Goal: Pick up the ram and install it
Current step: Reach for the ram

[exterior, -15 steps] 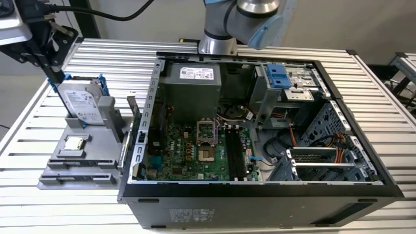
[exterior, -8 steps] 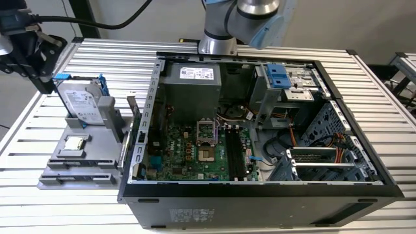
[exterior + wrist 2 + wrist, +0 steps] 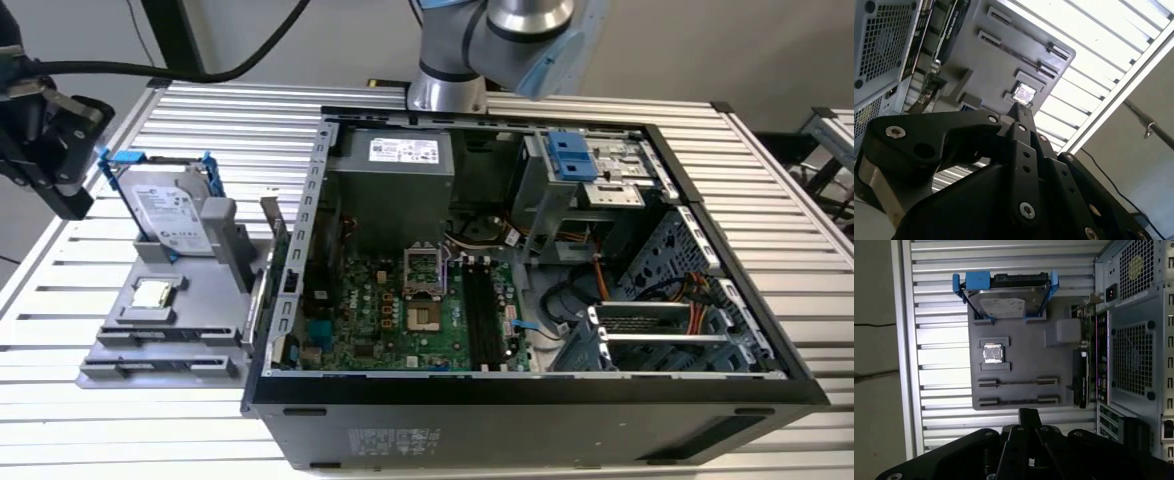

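Note:
The ram stands in the tray's two long grooved holders. My gripper (image 3: 70,200) hangs at the exterior view's left, beside the grey parts tray (image 3: 200,330) and outside the open computer case (image 3: 534,400). Both wrist views show its black fingers pressed together with nothing between them, the gripper (image 3: 1029,414) high by the tray's side. In the second wrist view the gripper (image 3: 1021,109) points toward the tray's square chip (image 3: 1024,93). Inside the case, the green motherboard (image 3: 387,310) carries long black slots (image 3: 483,312).
On the tray stand a silver hard drive in a blue frame (image 3: 167,205), a square chip (image 3: 151,293) and a dark expansion card (image 3: 1080,385) on edge next to the case. The arm's base (image 3: 447,90) is behind the case. Ribbed metal tabletop (image 3: 80,420) surrounds everything.

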Controlling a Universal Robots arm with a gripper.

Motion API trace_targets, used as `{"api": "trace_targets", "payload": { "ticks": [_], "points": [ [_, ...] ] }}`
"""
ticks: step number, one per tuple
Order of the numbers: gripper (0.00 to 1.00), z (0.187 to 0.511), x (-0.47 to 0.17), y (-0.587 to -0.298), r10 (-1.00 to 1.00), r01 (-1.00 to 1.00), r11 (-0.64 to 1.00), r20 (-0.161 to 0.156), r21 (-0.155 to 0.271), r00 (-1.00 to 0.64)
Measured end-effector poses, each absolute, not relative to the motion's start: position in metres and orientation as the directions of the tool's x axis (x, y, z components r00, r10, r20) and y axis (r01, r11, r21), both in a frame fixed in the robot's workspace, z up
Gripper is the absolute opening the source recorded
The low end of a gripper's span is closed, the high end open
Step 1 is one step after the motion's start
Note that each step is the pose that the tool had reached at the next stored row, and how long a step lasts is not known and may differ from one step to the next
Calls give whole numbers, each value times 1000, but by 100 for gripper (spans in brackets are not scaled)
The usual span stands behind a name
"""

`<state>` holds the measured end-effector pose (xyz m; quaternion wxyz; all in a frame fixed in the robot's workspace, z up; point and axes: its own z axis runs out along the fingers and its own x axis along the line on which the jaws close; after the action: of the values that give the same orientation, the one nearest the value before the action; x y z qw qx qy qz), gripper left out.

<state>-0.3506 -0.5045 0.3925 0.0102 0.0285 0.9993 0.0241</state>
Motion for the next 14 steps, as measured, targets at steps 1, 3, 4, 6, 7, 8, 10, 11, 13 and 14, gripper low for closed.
{"api": "trace_targets", "payload": {
  "ticks": [1,3,4,6,7,8,10,11,13,14],
  "points": [
    [0,392,-351,-508,57,56,997,-19,49,-998],
    [0,392,-351,-514,57,56,997,-19,49,-998],
    [0,392,-351,-517,57,56,997,-19,49,-998],
    [0,392,-351,-521,57,56,997,-19,49,-998],
    [0,392,-351,-521,57,56,997,-19,49,-998],
    [0,392,-351,-521,57,56,997,-19,49,-998],
    [0,392,-351,-521,57,56,997,-19,49,-998],
    [0,392,-351,-522,57,56,997,-19,49,-998],
    [0,392,-351,-522,57,56,997,-19,49,-998],
    [0,392,-351,-522,57,56,997,-19,49,-998]
  ]
}}
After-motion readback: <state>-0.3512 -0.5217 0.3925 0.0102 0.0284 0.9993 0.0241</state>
